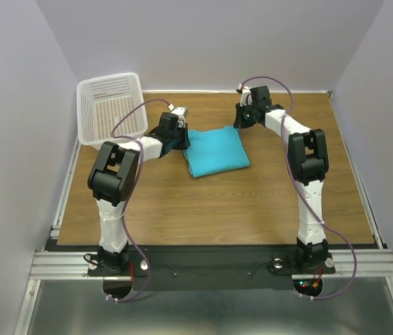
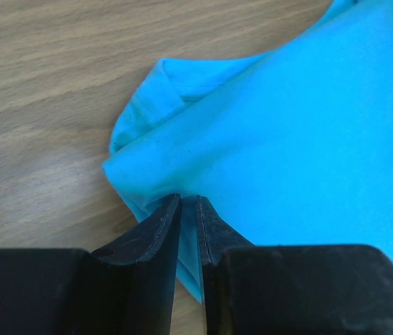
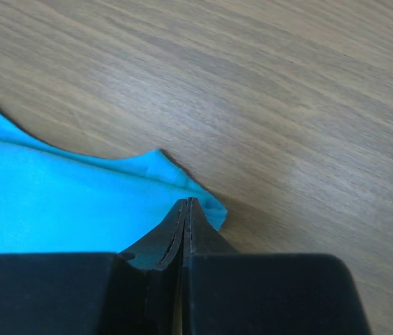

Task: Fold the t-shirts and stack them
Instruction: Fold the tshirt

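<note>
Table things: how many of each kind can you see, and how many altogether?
turquoise t-shirt: 1
white mesh basket: 1
robot grippers: 2, the left gripper and the right gripper
Total: 4

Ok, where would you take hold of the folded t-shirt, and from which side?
Probably at its two far corners, coming down from above. The t-shirt lies flat in layers, so the middle offers nothing to pinch, while the corners bunch up slightly. The left gripper is shut on the far left corner; the right gripper sits shut at the far right one.
</note>
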`<state>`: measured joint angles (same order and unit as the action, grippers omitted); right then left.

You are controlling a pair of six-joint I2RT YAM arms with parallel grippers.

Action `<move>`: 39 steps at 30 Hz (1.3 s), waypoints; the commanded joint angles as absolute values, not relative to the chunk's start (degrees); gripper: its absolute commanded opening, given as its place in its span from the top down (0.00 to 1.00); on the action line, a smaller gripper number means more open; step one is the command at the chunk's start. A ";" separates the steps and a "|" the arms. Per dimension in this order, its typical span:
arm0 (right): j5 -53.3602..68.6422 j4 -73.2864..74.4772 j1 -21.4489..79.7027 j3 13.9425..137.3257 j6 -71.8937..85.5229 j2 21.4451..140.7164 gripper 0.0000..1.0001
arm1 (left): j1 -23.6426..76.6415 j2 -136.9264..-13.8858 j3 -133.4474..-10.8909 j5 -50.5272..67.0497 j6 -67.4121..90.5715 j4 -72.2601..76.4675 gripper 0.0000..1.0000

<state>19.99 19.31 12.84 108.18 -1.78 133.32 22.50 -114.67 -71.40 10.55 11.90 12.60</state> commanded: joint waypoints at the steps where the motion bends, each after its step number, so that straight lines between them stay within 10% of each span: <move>1: 16.09 18.54 13.10 110.39 -0.35 134.47 0.99 | 21.01 -115.22 -74.79 6.07 13.36 13.89 0.73; 24: 11.50 19.16 12.92 105.31 -7.03 118.84 0.85 | 20.30 -100.21 -74.89 9.66 7.73 15.73 0.53; 33: 52.16 20.04 13.09 87.38 -7.12 111.00 0.75 | 20.74 -90.70 -61.45 30.39 18.34 16.25 0.53; 39: 57.65 20.39 13.27 85.87 -4.40 115.05 0.76 | 23.46 -93.86 -55.02 36.91 23.64 24.60 0.60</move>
